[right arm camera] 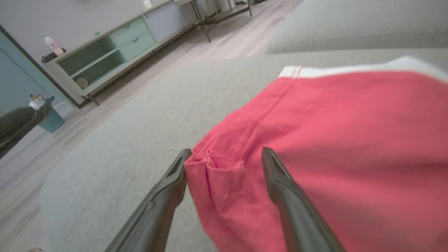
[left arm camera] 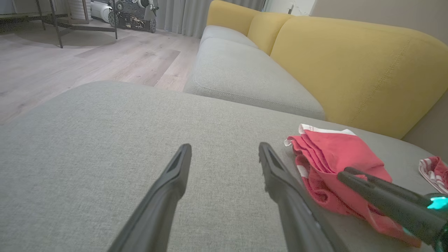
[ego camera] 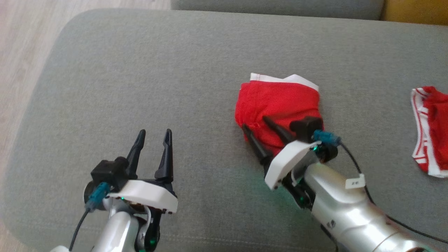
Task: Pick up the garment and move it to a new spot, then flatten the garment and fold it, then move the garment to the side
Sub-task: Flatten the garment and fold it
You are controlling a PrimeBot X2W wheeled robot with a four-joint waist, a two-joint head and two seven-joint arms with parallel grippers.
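- Surface: grey seat cushion, coarse woven fabric, rounded corners, flat top; everything sits on it.
- Left hand: nearest, lower left of the head view, two long dark tapered fingers spread apart, nothing between them, over bare cushion; white shell plate and silver forearm behind.
- Right hand: two dark fingers apart, not clamped, tips lying on the near-left corner of the garment; in the right wrist view a bunched fold sits between the fingers and the left finger touches its edge.
- Garment: red soft knit, folded into a rough, thick bundle, white band along the far edge, stacked layers showing at its side in the left wrist view; right of the cushion's centre.
- Second garment: red with white striped trim, folded into a bundle, at the far right edge of the cushion, well apart from the first. Count: two red garments, two hands.
- Second grey cushion: same weave, piped seam, beyond the first.
- Yellow backrest: smooth padded, stitched seam line.
- Floor: pale wood planks.
- Low cabinet: far off, pale green drawers and open shelves, against the wall.
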